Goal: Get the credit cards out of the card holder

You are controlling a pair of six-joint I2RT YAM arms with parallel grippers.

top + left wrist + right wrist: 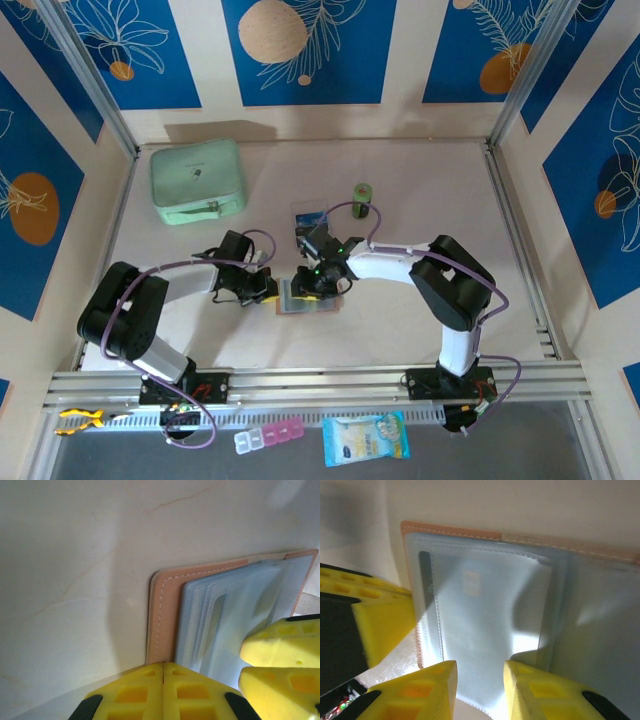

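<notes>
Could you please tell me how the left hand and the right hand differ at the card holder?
The left hand has its fingers pressed together; the right hand has its fingers apart. The left hand sits at the tan edge of the card holder; the right hand straddles a clear pocket inside it. Both have yellow fingers and meet at the open card holder.

The two look alike: the left arm (150,310) and right arm (450,290) are built of chunky black joint housings and smooth white links. A looping purple cable (500,300) trails along each. The left gripper (163,666) and right gripper (480,670) have bright yellow fingers (432,690) with recessed square pockets (moulded plastic, by the look). A small green light (319,268) glows at the right wrist.
</notes>
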